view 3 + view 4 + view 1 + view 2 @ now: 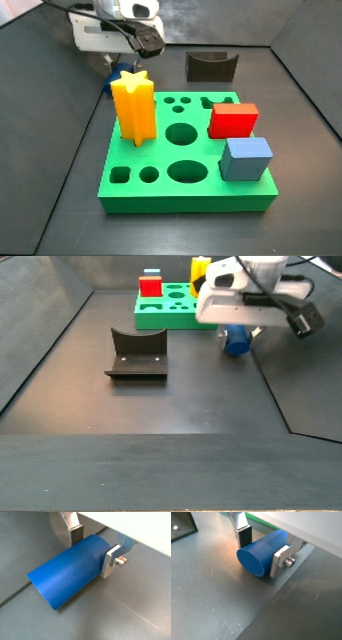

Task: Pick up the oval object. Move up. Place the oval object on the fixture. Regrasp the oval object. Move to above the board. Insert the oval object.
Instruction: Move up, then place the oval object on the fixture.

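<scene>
The oval object (67, 577) is a deep blue smooth peg held just above the dark floor beside the board (187, 192), a thick green slab with shaped holes. My gripper (93, 554) holds the peg, one silver finger on each side, both pads against its flanks. In both wrist views the peg (261, 556) fills the gap between the fingers. In a side view the peg (238, 340) shows just below the gripper (249, 308). The fixture (136, 356), a dark block with a curved notch, sits apart on the floor (210, 66).
On the board stand a yellow star piece (132, 105), a red block (233, 120) and a grey-blue cube (247, 158). The board's green edge (261, 521) lies close behind the peg. Dark walls enclose the floor.
</scene>
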Motion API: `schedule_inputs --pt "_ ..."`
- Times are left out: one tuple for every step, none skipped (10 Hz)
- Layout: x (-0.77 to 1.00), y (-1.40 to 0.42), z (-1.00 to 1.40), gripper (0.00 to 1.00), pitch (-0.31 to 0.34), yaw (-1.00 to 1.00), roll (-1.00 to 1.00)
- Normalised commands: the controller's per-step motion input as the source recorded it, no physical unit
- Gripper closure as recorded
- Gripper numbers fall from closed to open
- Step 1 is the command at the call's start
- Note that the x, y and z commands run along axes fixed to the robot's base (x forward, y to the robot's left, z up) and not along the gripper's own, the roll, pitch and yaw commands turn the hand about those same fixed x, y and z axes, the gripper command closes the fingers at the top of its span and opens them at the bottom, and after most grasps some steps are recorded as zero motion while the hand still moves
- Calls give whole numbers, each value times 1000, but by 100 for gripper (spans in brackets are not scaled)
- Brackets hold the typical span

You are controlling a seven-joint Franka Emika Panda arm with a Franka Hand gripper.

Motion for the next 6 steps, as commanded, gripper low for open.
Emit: schedule_inputs --pt "-20 -25 650 100 87 43 -29" --pt "-6 -14 498 100 92 34 -48" --pt "-10 -13 416 100 84 29 -58" --pt "-16 -11 248 100 61 24 -79" --pt "0 0 1000 100 0 0 0" --pt "-4 -1 1000 100 -1 1 -14"
